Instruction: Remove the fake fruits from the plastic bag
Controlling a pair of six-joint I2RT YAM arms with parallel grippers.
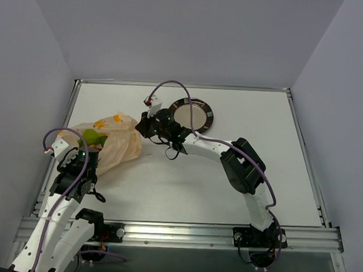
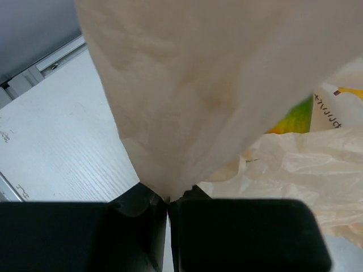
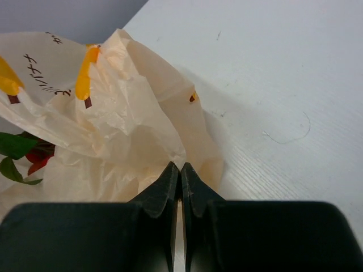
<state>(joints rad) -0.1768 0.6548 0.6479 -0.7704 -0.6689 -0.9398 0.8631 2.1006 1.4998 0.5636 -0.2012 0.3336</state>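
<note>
The plastic bag (image 1: 111, 141) lies crumpled at the table's left, peach-tan with orange marks. Green fake fruits (image 1: 94, 137) show at its near-left opening. My left gripper (image 1: 84, 160) sits at that near-left edge; in the left wrist view its jaws are shut on a stretched sheet of the plastic bag (image 2: 187, 102), pinched at the left gripper (image 2: 168, 196). A yellow-green fruit (image 2: 295, 116) shows behind the film. My right gripper (image 1: 143, 126) is at the bag's right edge, and the right gripper (image 3: 181, 168) is shut on a fold of the plastic bag (image 3: 113, 119). Red berries with green leaves (image 3: 25, 153) show at the left.
A round dark-rimmed plate (image 1: 208, 113) stands behind the right gripper, just right of the bag. The right arm (image 1: 241, 166) arches across the table's middle. A metal rail (image 1: 182, 233) runs along the near edge, and grey walls close in the sides.
</note>
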